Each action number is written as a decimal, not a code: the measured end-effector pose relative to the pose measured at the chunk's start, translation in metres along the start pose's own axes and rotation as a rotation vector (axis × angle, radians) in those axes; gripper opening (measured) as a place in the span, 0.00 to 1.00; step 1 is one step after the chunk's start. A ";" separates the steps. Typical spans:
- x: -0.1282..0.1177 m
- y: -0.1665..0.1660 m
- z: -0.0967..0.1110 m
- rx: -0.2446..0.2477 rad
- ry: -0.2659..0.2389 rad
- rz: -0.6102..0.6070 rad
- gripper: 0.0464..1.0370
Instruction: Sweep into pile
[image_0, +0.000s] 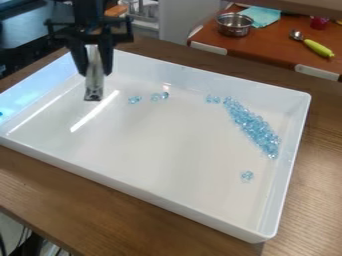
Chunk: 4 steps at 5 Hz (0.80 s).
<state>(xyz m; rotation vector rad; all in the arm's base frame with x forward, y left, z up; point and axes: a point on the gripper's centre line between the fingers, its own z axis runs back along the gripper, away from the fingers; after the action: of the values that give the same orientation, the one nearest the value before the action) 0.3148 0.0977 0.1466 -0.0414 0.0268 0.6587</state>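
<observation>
My gripper (95, 69) hangs over the upper left part of the white tray (160, 202), shut on a narrow pale sweeping tool (93, 84) that points down, its dark lower end low over the tray or on it; which, I cannot tell. Clear blue beads form a long slanting band (252, 126) near the tray's right wall. Two small bead clusters, one (135, 100) and another (159, 96), lie to the right of the tool. Some beads (212, 99) sit just left of the band's top, and a small clump (247, 176) is below the band.
The tray's raised walls surround the beads on a brown wooden table (100, 210). Behind, a red-brown surface (267, 50) carries a metal pot (234, 25), a teal cloth (261, 16) and a spoon with a yellow-green handle (318, 48). A blue bit (1, 114) shows at the left edge.
</observation>
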 end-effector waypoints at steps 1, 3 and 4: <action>0.013 0.006 -0.020 0.049 -0.005 -0.034 0.32; 0.026 0.002 -0.055 0.139 0.023 -0.035 0.32; 0.028 -0.004 -0.059 0.162 0.018 -0.055 0.32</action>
<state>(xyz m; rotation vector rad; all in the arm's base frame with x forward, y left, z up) 0.3386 0.1089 0.0867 0.1079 0.0959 0.5992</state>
